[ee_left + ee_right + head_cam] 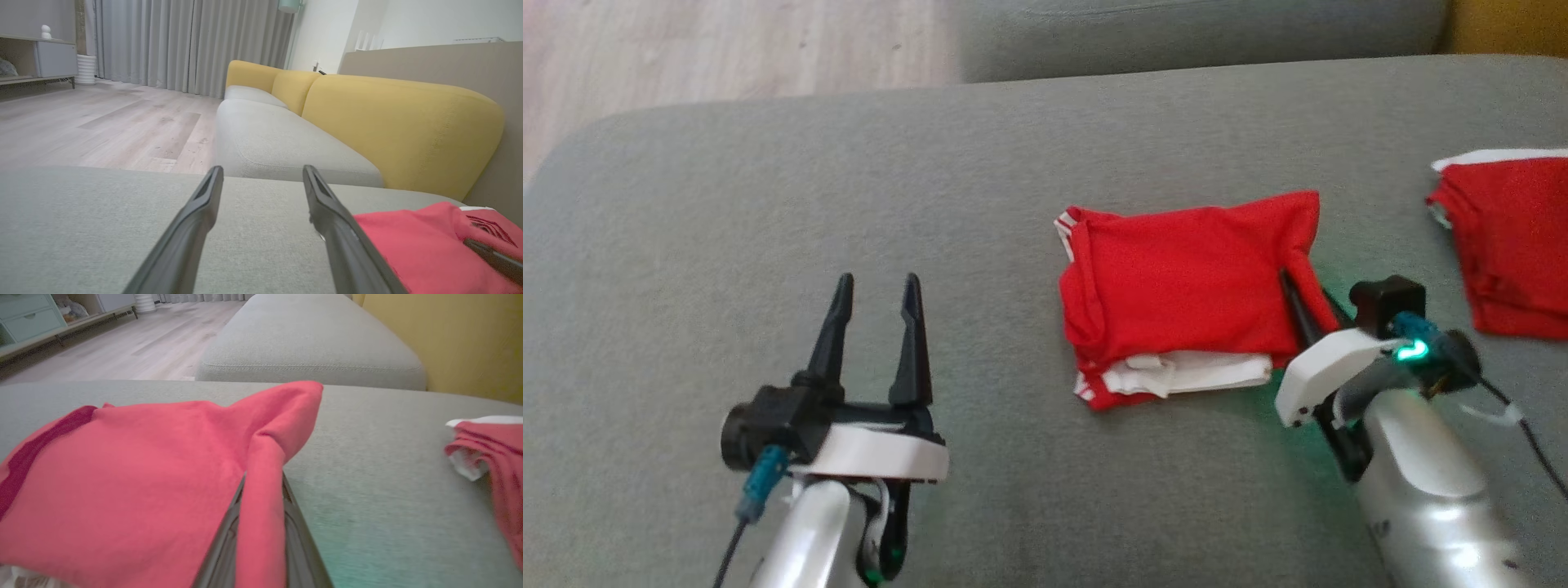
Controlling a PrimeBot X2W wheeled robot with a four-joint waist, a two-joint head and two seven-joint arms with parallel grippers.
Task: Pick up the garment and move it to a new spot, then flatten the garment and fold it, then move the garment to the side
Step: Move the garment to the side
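Observation:
The garment [1184,286] is a red shirt with white trim, folded into a rough square on the grey sofa seat [768,204]. My right gripper [1303,282] is shut on the garment's right edge, pinching a ridge of red cloth [263,490] that stands up between its fingers. The garment's far right corner [294,412] is lifted into a peak. My left gripper [876,286] stands open over bare cushion, well left of the garment, with nothing between its fingers. In the left wrist view the garment [412,245] lies to the right of the gripper [261,175].
A second red and white garment [1515,245] lies folded at the right edge of the seat. A yellow backrest [400,122] runs along the far side. Another grey cushion [310,347] lies beyond, with wooden floor [686,57] to the left.

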